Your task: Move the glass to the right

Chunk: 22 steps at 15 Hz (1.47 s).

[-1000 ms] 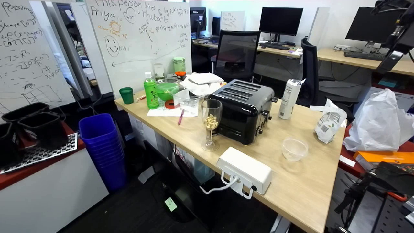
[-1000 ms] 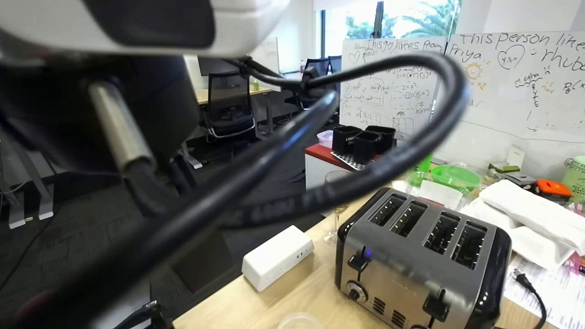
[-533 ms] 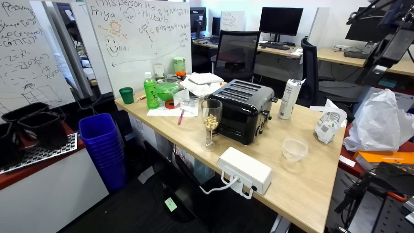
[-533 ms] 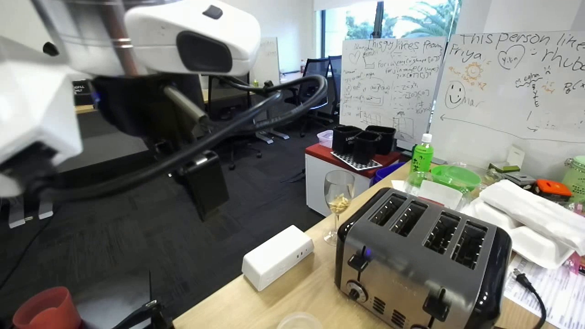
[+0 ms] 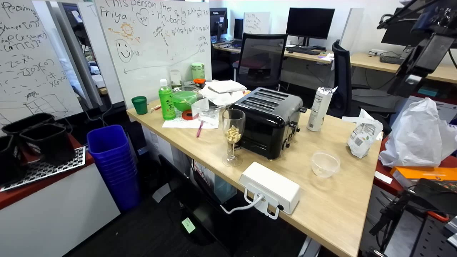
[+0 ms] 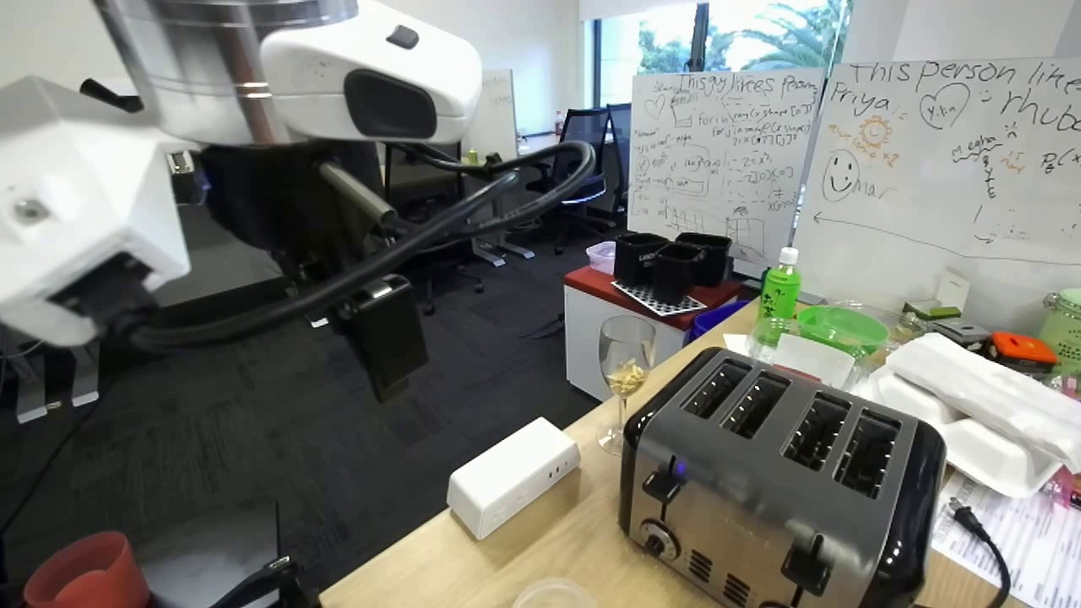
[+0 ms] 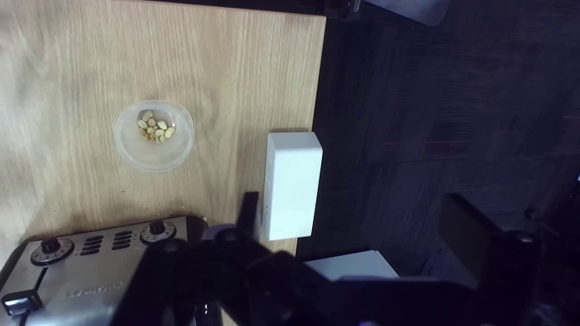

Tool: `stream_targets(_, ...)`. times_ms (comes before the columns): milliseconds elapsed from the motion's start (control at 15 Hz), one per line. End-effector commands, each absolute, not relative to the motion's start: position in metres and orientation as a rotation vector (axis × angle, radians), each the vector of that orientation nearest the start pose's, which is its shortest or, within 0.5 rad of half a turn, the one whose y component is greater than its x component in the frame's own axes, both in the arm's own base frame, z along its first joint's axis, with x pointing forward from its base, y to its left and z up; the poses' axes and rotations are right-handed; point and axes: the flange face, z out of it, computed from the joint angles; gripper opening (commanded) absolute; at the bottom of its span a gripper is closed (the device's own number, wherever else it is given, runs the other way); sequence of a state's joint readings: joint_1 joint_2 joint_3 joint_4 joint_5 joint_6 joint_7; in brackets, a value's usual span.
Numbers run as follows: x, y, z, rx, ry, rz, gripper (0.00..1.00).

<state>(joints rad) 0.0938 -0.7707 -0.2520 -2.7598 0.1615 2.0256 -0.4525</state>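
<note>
The glass is a clear stemmed wine glass with yellowish pieces in its bowl. It stands upright on the table beside the black toaster, near the table edge. It also shows in an exterior view, left of the toaster. In the wrist view I cannot make it out; the gripper body covers that area. My gripper is open with its two fingers wide apart and nothing between them. It hangs in the air away from the glass, at the upper right in an exterior view and left of the glass in an exterior view.
A white power box sits at the table edge close to the glass. A clear plastic cup with nuts stands on the table. A white tube and a crumpled bag stand behind. A green bottle is farther left.
The arm has swung back from close before a camera, so its cable no longer covers the glass there. The gripper has come a little lower and left in an exterior view. The glass has not moved.
</note>
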Motion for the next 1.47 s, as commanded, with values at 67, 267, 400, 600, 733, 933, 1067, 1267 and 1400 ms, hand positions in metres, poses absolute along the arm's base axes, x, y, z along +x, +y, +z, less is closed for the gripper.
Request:
stream_targets(67,0.315,-0.015,0.429,-2.816,-0.470,-0.138,1.00)
stream_targets(267,0.322,0.032,0.432,-2.842,-0.605,-0.117,1.00)
stream_targets(400,0.329,0.066,0.438,-2.878,-0.679,-0.136,1.00)
stream_targets(600,0.349,0.104,0.447,-2.919,-0.753,-0.157,1.00)
stream_targets(733,0.370,0.117,0.449,-2.926,-0.760,-0.169,1.00)
stream_targets(933,0.409,0.132,0.452,-2.930,-0.728,-0.205,1.00)
stream_targets(1067,0.436,0.140,0.451,-2.939,-0.700,-0.232,1.00)
stream_targets(1267,0.475,0.152,0.443,-2.954,-0.616,-0.291,1.00)
stream_targets(1400,0.495,0.159,0.438,-2.954,-0.555,-0.329,1.00)
